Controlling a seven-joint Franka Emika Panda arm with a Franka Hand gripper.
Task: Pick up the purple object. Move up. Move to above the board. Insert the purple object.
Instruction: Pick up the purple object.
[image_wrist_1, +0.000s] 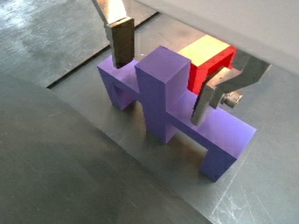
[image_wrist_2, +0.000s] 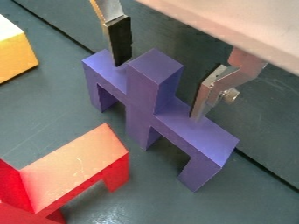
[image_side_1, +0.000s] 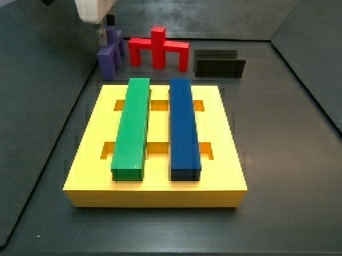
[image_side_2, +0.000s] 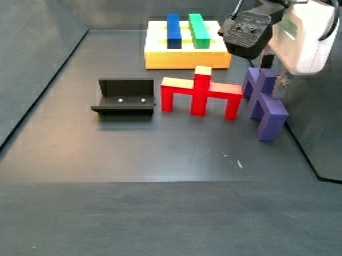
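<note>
purple object (image_wrist_2: 152, 109): stands on the dark floor near the back wall in a side view (image_side_1: 110, 55), near the right-hand edge of the floor in a side view (image_side_2: 263, 100). Raised central bar, legs spreading either side.
gripper (image_wrist_1: 163, 66): low over the purple object, straddling its central bar in both wrist views. One finger (image_wrist_2: 115, 39) sits just off one side of the piece; the opposite finger (image_wrist_2: 218, 87) stands just off the far side with a visible gap. Jaws spread wider than the bar, nothing clamped, piece resting on the floor.
arm pose: wrist pointing down; white housing (image_side_2: 305, 35) hangs over the piece, fingers roughly vertical.
red object (image_side_2: 201, 92): just beside the purple object, same upright-legged shape. Tight on that flank; in a wrist view (image_wrist_1: 211, 63) it sits right behind one finger.
fixture (image_side_2: 127, 98): well apart, on the far side of the red object.
board (image_side_1: 158, 145): yellow, carries a green bar (image_side_1: 131, 125) and a blue bar (image_side_1: 183, 128) lying parallel; open slots between and beside them. Well apart from the purple object.
clearance: open floor between the pieces and the board; room above the purple object is free apart from the gripper itself. Wall close behind the pieces in a side view.
</note>
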